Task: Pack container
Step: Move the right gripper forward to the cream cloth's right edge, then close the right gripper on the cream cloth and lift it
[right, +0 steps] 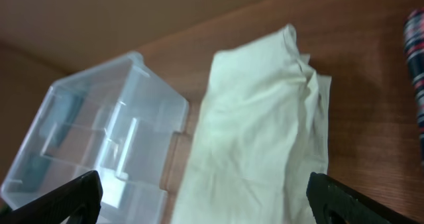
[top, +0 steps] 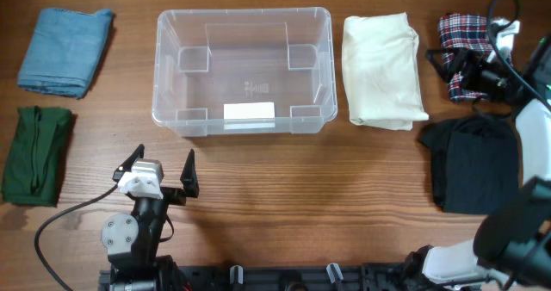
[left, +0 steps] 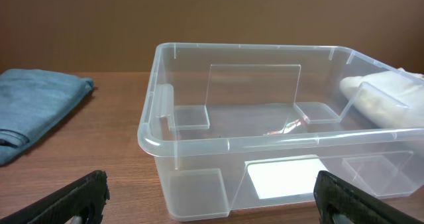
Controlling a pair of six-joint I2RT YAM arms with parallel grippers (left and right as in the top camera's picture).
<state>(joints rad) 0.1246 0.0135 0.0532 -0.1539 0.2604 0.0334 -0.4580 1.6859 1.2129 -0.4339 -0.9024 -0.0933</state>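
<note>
The container (top: pixel 244 15) is a clear plastic bin with a white label (top: pixel 249 111) on its near side, standing empty at the back middle of the table. My left gripper (top: pixel 162 164) is open and empty, just in front of the container's near wall. In the left wrist view the container (left: pixel 199 141) fills the frame between the open fingers (left: pixel 212 201). My right gripper (top: pixel 441 71) is open and empty at the right, hovering beside a folded cream cloth (top: pixel 381 71). The right wrist view shows its fingers (right: pixel 205 204) spread above that cloth (right: pixel 258 138), with the container (right: pixel 99 131) to the left.
A folded blue cloth (top: pixel 65 50) and a green cloth (top: pixel 34 153) lie at the left. A plaid cloth (top: pixel 461 33) and a black cloth (top: pixel 473 162) lie at the right, under the right arm. A cable runs near the left arm's base.
</note>
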